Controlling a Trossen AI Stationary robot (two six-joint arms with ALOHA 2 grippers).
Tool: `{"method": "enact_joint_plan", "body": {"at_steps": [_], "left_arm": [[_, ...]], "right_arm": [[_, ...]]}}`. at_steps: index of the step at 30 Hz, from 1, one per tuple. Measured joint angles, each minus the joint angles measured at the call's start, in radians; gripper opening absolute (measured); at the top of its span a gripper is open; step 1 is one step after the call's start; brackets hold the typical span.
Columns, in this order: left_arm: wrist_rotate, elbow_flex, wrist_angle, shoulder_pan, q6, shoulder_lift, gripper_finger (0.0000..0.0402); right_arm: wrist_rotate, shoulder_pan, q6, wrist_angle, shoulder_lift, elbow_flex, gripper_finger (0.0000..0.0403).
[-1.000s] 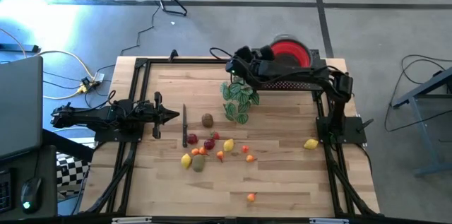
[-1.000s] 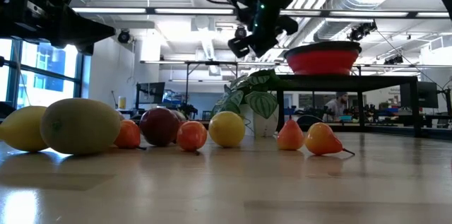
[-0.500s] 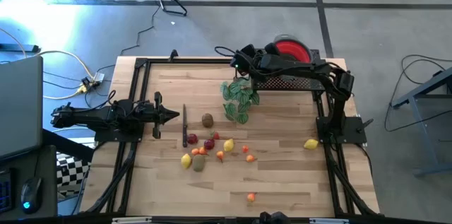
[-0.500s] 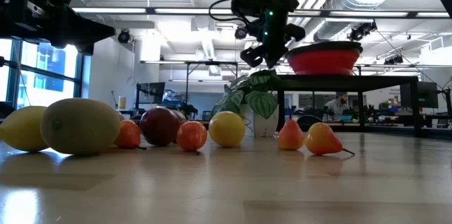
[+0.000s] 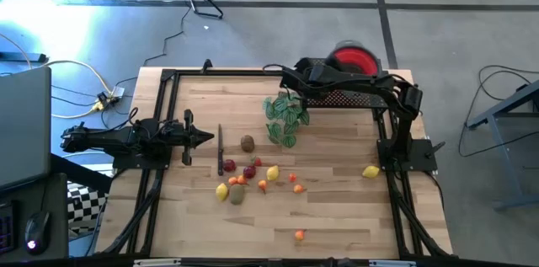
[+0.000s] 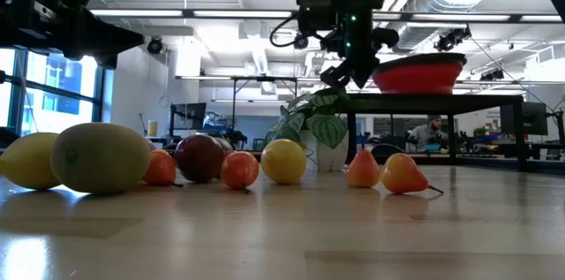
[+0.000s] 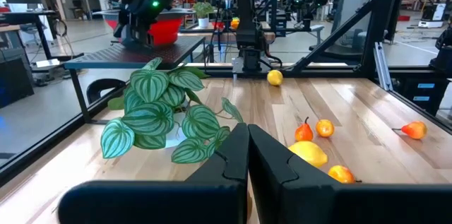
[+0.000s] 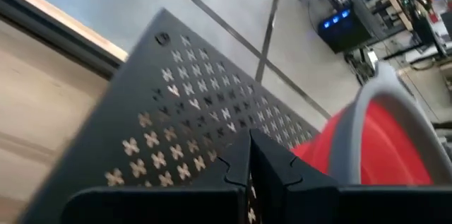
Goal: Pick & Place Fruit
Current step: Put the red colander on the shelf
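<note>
My right gripper (image 5: 295, 75) is shifting along the desk's far edge toward the far right corner. A second ago it hung over the plant sprig (image 5: 285, 117); now it's past the sprig, fingers pressed together, over the black perforated shelf (image 8: 176, 125) just beside the red bowl (image 5: 354, 58). Less of the bowl shows from above than before.
</note>
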Motion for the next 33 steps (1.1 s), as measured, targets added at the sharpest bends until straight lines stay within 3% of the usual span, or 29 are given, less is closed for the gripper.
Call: {"method": "enact_joint_plan", "body": {"at_steps": [33], "left_arm": [[0.000, 0.000, 0.000, 0.000, -0.001, 0.000, 0.0000]], "right_arm": [[-0.037, 0.015, 0.317, -0.411, 0.000, -0.001, 0.0003]]}}
